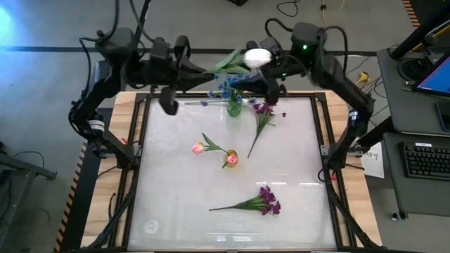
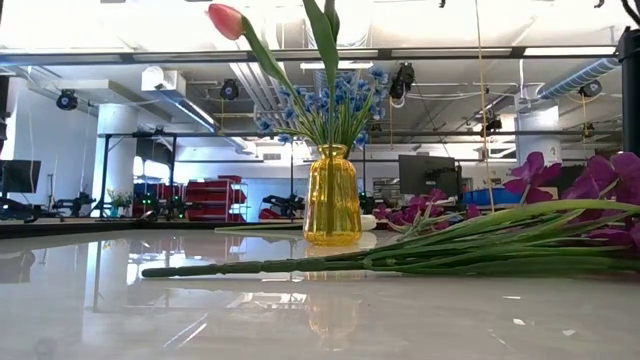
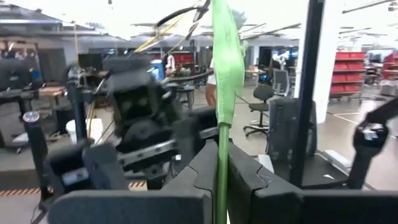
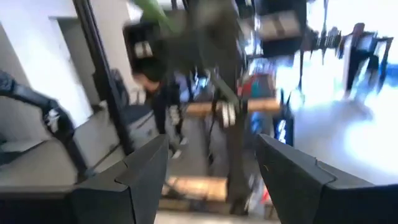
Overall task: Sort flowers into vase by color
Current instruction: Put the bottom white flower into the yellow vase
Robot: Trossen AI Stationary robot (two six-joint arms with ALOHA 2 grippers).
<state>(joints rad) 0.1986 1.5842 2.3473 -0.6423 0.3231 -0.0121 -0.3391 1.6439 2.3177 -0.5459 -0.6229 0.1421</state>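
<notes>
A green vase (image 2: 332,200) (image 1: 234,107) stands at the table's far edge with blue blossoms (image 2: 335,100) in it. A pink tulip bud (image 2: 226,18) rises above them, its stem running down into a yellow vase nearer mid-table. High above the green vase, my left gripper (image 1: 209,73) (image 3: 222,146) is shut on a white-budded flower (image 1: 256,57). My right gripper (image 1: 267,77) (image 4: 211,149) faces it from the right, open and with nothing between its fingers. Two purple sprigs (image 1: 262,116) (image 1: 266,202) lie flat on the table. My left gripper pinches the flower's green stem (image 3: 221,180) between its two fingers, below a long leaf (image 3: 227,56). The fingers come about level from the table's left and lie across the stem. The flower is lifted clear, high over the table's far edge.
The near purple sprig's stem end (image 2: 150,271) points toward the table's left. The table frame's rails (image 1: 140,140) run along both sides. A desk with a keyboard (image 1: 425,158) stands beyond the right edge.
</notes>
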